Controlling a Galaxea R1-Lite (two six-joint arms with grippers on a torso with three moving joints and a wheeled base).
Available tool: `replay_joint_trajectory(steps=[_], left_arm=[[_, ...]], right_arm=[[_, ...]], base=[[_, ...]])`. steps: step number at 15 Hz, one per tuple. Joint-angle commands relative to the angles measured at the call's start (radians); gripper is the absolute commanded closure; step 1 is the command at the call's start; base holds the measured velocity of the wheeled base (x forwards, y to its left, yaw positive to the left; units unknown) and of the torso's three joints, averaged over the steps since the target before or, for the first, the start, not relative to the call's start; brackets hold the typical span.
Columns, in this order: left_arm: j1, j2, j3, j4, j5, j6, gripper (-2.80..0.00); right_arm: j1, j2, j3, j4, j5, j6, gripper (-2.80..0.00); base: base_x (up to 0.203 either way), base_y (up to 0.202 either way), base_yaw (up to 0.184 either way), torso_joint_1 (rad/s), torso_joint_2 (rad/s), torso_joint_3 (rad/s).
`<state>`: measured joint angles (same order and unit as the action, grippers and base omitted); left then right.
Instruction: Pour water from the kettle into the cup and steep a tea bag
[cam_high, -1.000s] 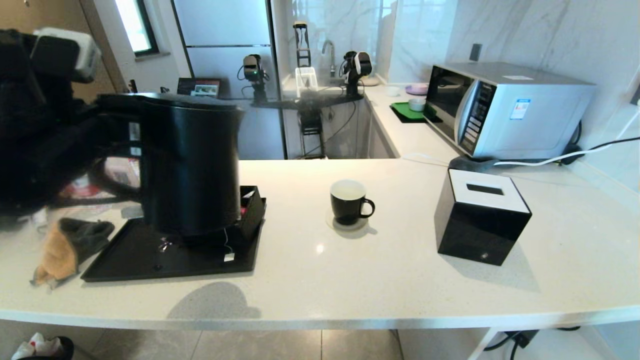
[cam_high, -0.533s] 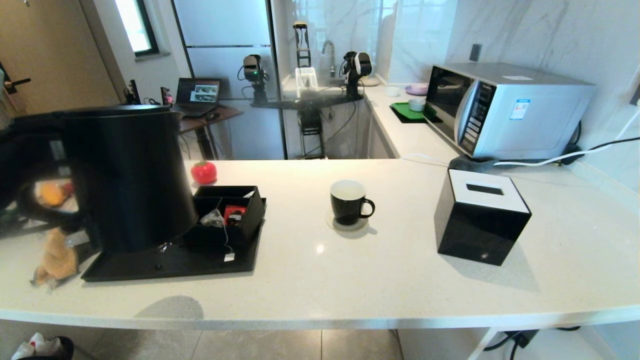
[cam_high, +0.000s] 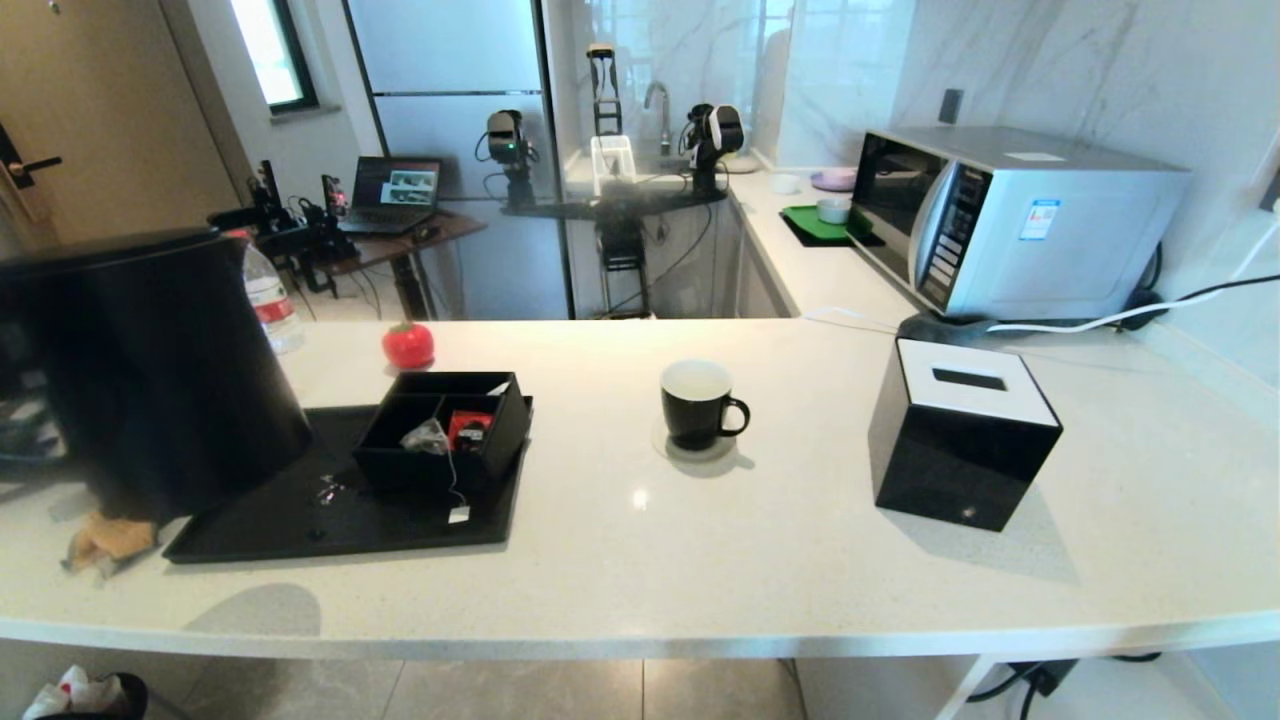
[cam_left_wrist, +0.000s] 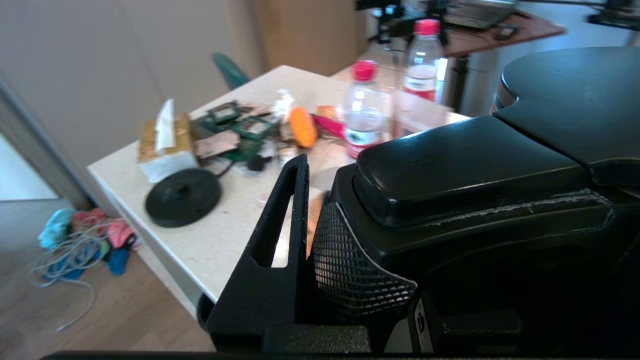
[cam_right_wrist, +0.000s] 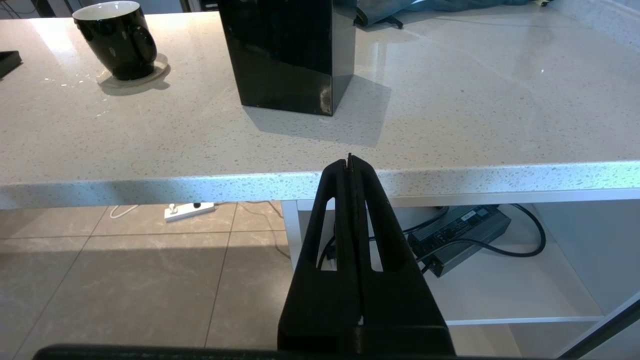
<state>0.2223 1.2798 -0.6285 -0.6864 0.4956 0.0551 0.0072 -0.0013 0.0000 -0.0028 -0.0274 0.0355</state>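
kettle (cam_high: 150, 370), large, matte black and tapered, hangs upright at the far left over the left end of the flat black tray (cam_high: 300, 520), its handle clenched in the left hand (cam_left_wrist: 320, 235). small black mug with white interior (cam_high: 697, 403) sits on a coaster mid-surface, well right of it. tiny greyish pyramid tea bag (cam_high: 427, 436) lies in the black compartment box (cam_high: 440, 430). right hand (cam_right_wrist: 351, 165), fingers pressed together and empty, hangs below the white speckled surface (cam_high: 760, 560) edge.

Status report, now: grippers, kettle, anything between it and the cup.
Left gripper shut on kettle handle, far left. Right gripper shut, parked below counter edge. Cup upright on coaster; black organizer with tea bag sits between.
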Motion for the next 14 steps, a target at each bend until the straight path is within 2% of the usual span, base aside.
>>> replay_joint_trajectory(steps=[1, 3, 8, 14], left_arm=[[0.071, 0.057, 0.022, -0.045, -0.028, 0.001, 0.00], [0.126, 0.107, 0.026, -0.096, -0.079, 0.002, 0.00], [0.212, 0.286, 0.029, -0.330, -0.172, 0.008, 0.00], [0.230, 0.498, 0.029, -0.578, -0.221, 0.011, 0.00]], right_arm=[[0.000, 0.001, 0.000, 0.000, 0.000, 0.000, 0.00], [0.000, 0.001, 0.000, 0.000, 0.000, 0.000, 0.00], [0.000, 0.001, 0.000, 0.000, 0.000, 0.000, 0.00], [0.000, 0.001, 0.000, 0.000, 0.000, 0.000, 0.00]], base=[[0.000, 0.000, 0.000, 0.000, 0.00, 0.000], [0.000, 0.000, 0.000, 0.000, 0.00, 0.000], [0.000, 0.000, 0.000, 0.000, 0.00, 0.000], [0.000, 0.000, 0.000, 0.000, 0.00, 0.000]])
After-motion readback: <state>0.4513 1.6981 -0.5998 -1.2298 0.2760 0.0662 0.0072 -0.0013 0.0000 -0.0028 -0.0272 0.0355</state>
